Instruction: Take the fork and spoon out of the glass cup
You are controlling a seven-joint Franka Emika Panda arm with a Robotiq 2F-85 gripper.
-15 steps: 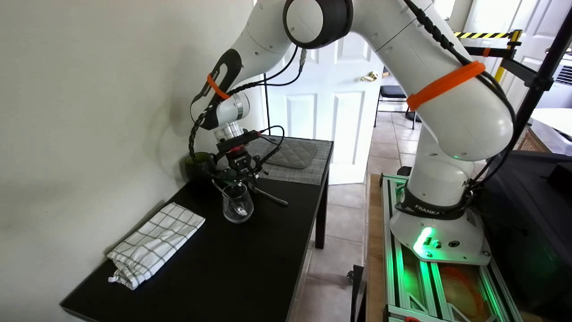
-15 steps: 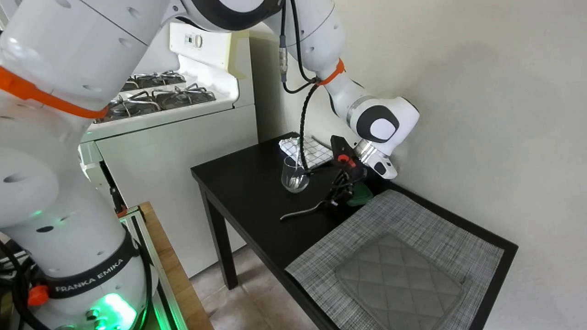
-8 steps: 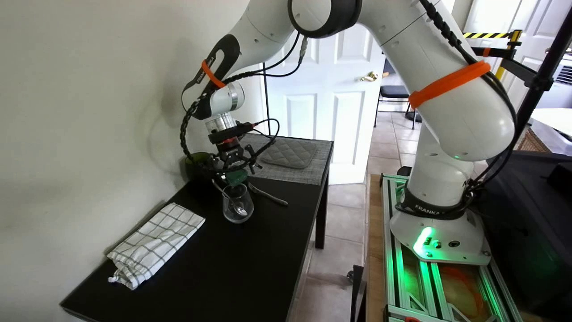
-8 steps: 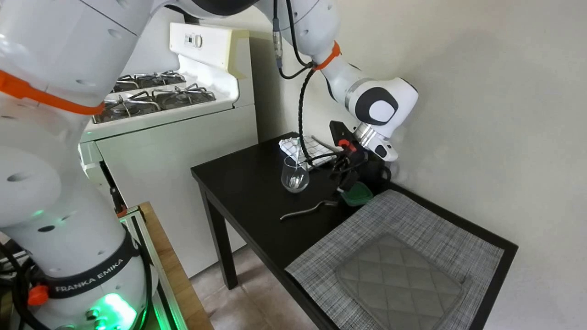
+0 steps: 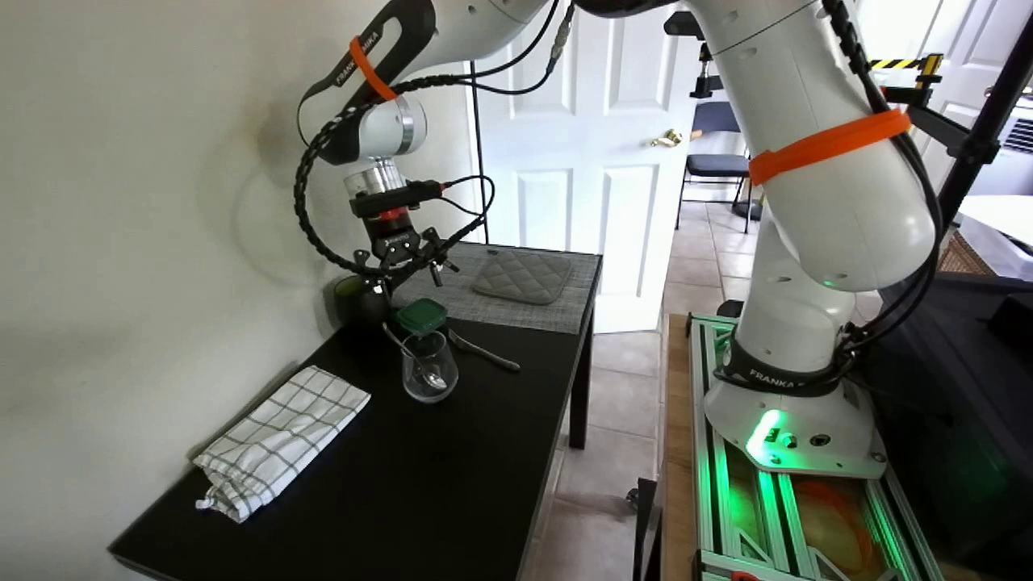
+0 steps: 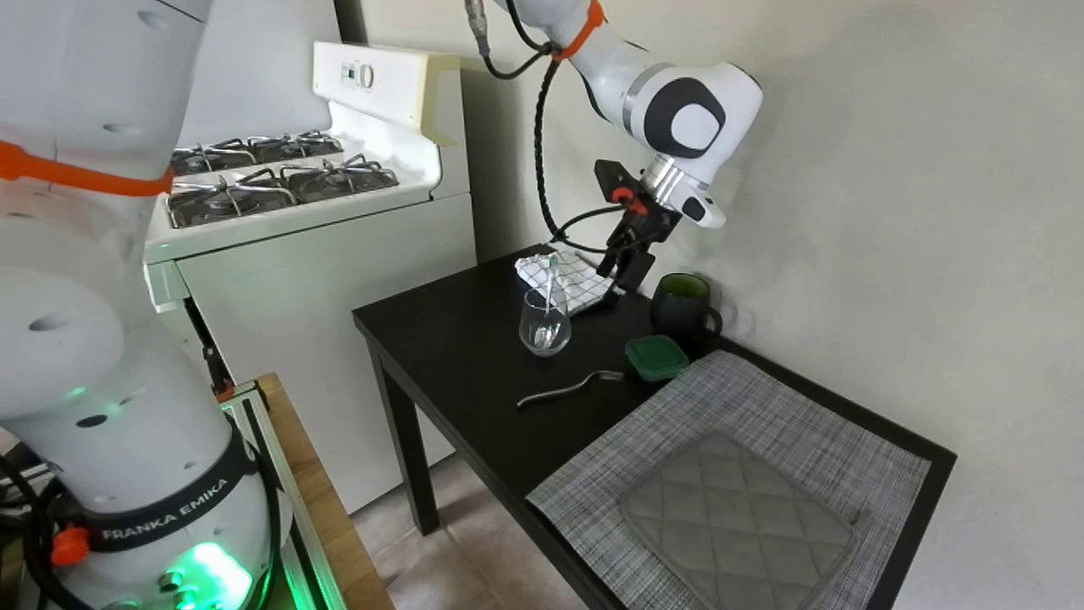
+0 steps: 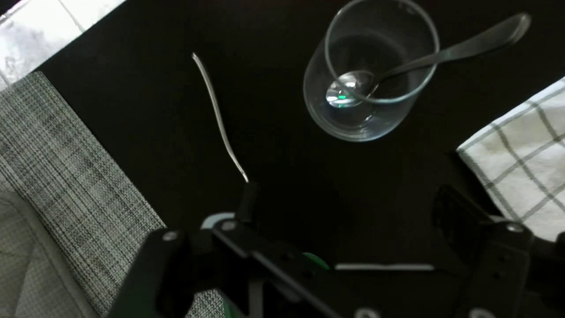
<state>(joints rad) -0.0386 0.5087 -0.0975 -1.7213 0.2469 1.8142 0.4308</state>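
The spoon leans inside the clear glass cup, its bowl down at the bottom and its handle rising past the rim toward the checked cloth. On the black table beside the cup lies the fork, a thin wavy metal piece, apart from the glass in all views. My gripper stands open, its fingers wide apart with only dark tabletop seen between them. In both exterior views the gripper hangs above the table, higher than the cup and touching neither utensil.
A green-lidded container sits near the fork's far end, with a dark mug by the wall. A checked white cloth lies along the wall side. A grey woven placemat carries a quilted pad.
My gripper has opened and let go of the fork's end, then risen well above the table. The fork stays lying where it was; cup and spoon have not moved.
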